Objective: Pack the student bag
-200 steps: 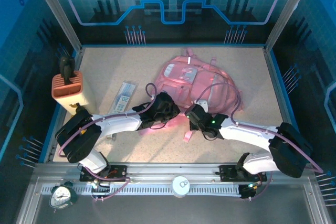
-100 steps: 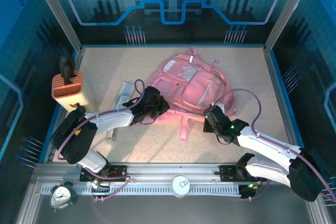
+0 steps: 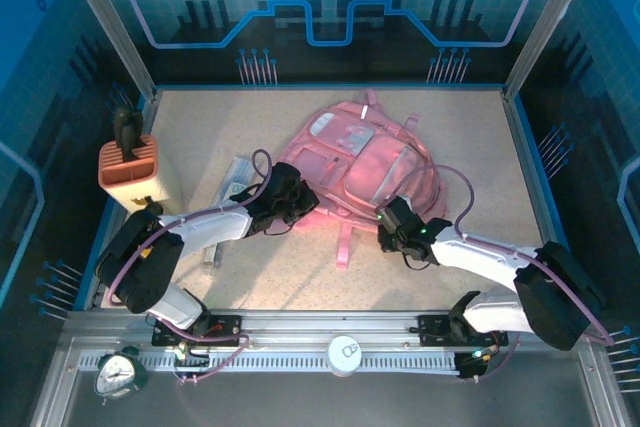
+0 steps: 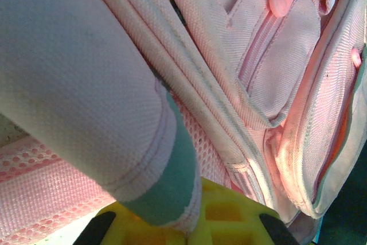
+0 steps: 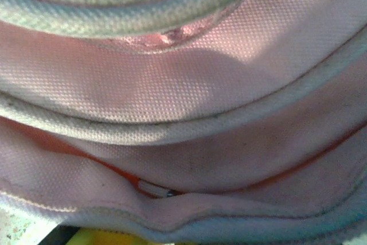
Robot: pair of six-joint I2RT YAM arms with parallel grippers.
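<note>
**While both hands crowd its near edge, the student bag lies mid-worktop**

Because the wrist cameras sit hard against pink cloth, much is hard to read. From the right wrist, woven fabric, pale piping and a reddish seam line of the student bag [image 3: 365, 162] cover nearly everything, and the fingers are hidden. From above, the right hand [image 3: 386, 219] is at the bag's near right edge, touching it or just beside it. I cannot tell whether its fingers are apart or together, or whether they hold anything.

From the left wrist, a padded pink fold with a teal edge covers the fingers and runs down into the yellow part between them. A pink zip pull [image 4: 282, 1] shows near the top. The pockets look zipped, so what they hold cannot be seen.

At the left edge of the worktop [image 3: 200, 127] stands an orange ribbed box [image 3: 128, 169], well apart from the bag. A dark object [image 3: 126, 129] sticks up out of it; what it is I cannot make out. A flat clear packet [image 3: 235, 182] lies between box and bag, partly under the left arm.

The bag lies flat at the middle of the worktop, front upward, with a strap [image 3: 345, 244] trailing toward the arms. The left hand [image 3: 302, 209] is at the bag's near left side, its fingers together and clamped on that teal-edged fold.
</note>
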